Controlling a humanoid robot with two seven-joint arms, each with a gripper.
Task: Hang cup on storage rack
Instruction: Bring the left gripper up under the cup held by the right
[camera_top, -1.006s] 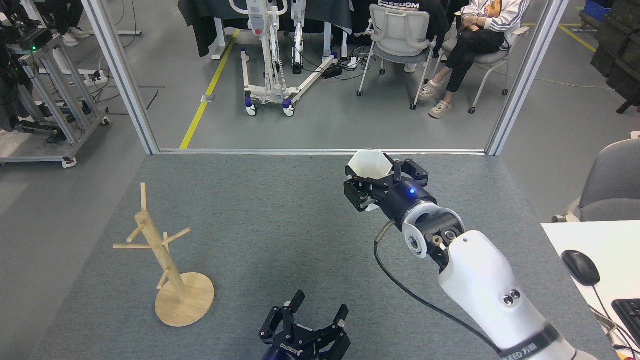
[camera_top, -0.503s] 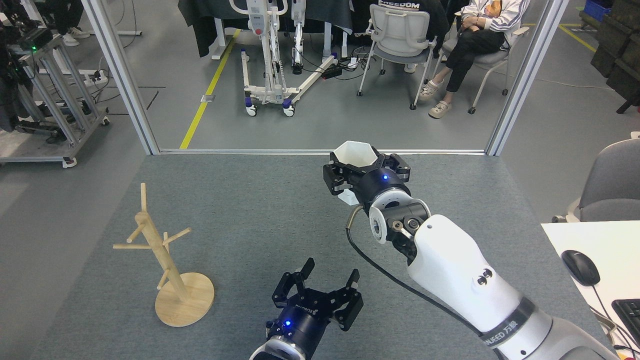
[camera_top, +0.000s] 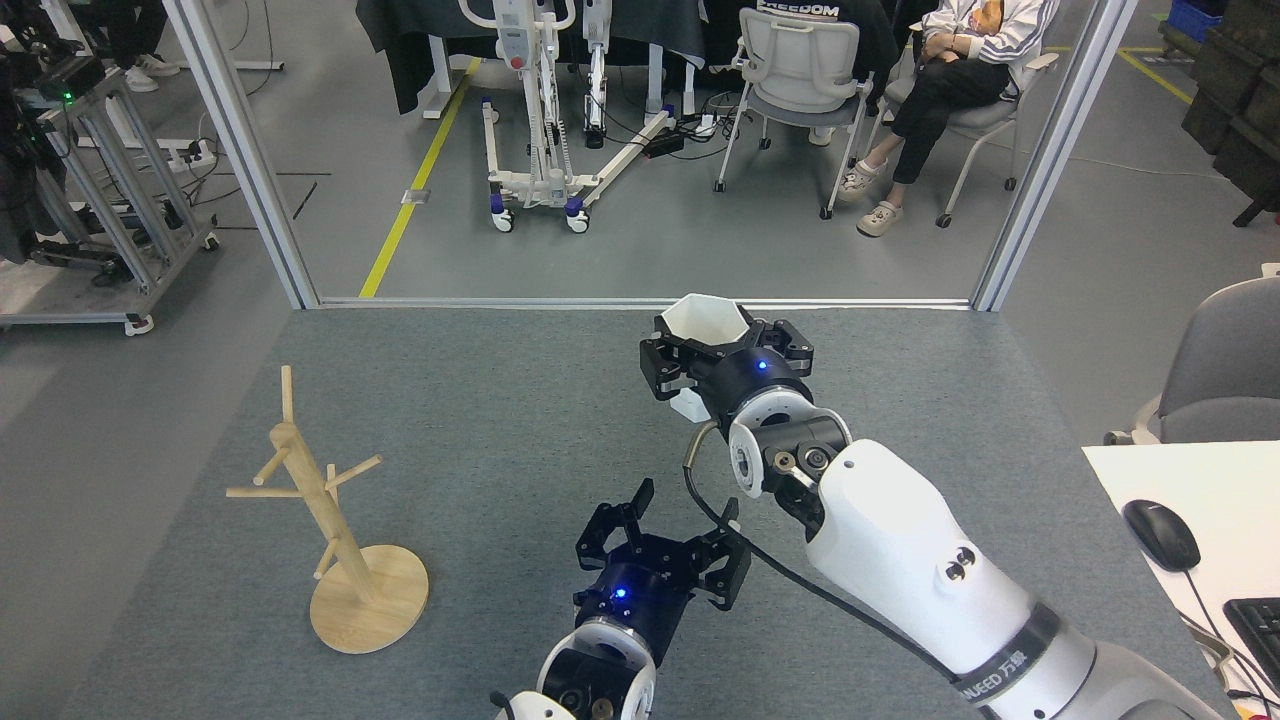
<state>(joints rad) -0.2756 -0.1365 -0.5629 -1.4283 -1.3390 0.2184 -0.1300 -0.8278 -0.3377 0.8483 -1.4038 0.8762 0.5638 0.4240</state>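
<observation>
Gripping the cup (camera_top: 705, 325), the right gripper (camera_top: 722, 362) has its fingers clamped around the faceted body, holding it clear of the grey worktop (camera_top: 500, 400) near the far edge, right of centre. The cup stands roughly upright, its hexagonal rim facing up and its long axis near vertical; its handle cannot be made out. The left gripper (camera_top: 665, 545) is over the middle of the worktop with its fingers spread apart, holding nothing. The storage rack (camera_top: 330, 525) stands near the left edge, well apart from both grippers, its post upright and its pegs bare. Open worktop lies between cup and rack.
</observation>
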